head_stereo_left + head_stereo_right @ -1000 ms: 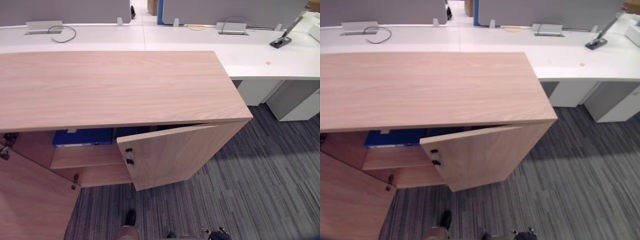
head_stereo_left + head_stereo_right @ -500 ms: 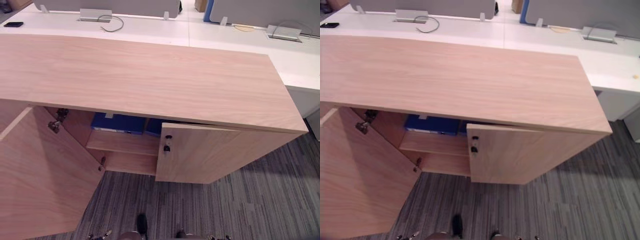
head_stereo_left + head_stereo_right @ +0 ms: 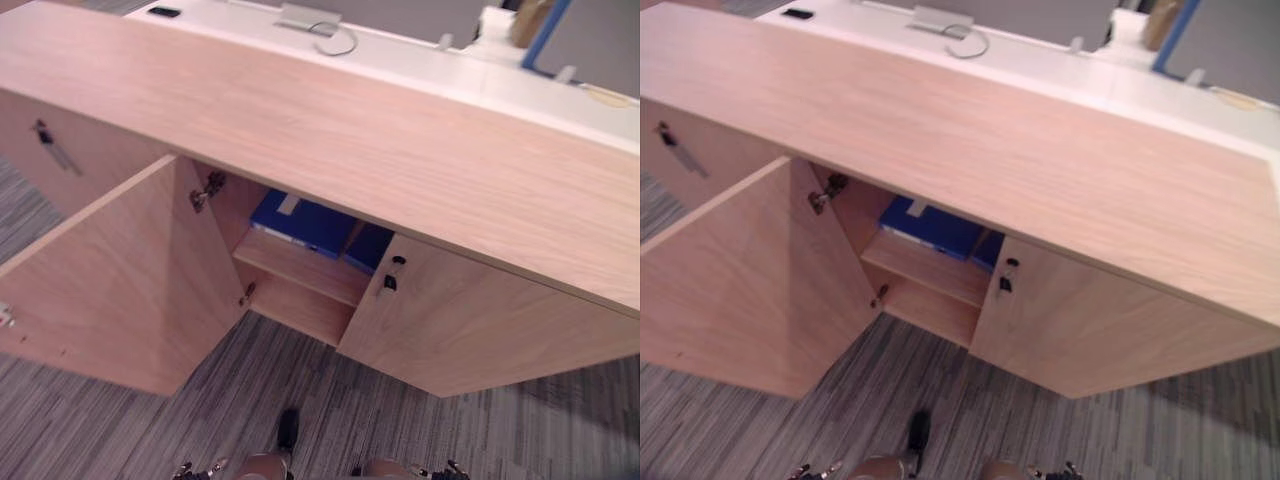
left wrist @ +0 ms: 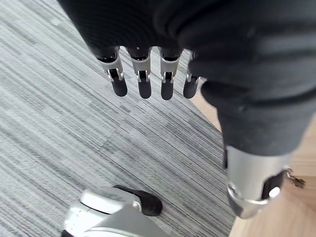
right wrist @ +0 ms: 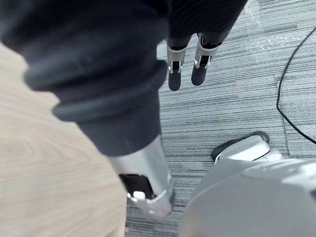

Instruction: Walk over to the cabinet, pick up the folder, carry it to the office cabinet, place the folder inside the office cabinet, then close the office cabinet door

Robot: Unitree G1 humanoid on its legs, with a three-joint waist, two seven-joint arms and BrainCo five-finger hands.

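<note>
Grey striped carpet runs up to a long wooden cabinet, with a white desk behind it. On the robot's left, one door stands wide open; the other door is slightly ajar. Between them a blue folder lies inside on the upper shelf. The left hand and the right hand hang over the carpet, fingers straight and loosely spread, holding nothing. The open door looks close to the left arm, so a careless swing could clip its edge. A push near the hinge might barely move it. Any folder edge overhanging the shelf could stop the doors from shutting.
</note>
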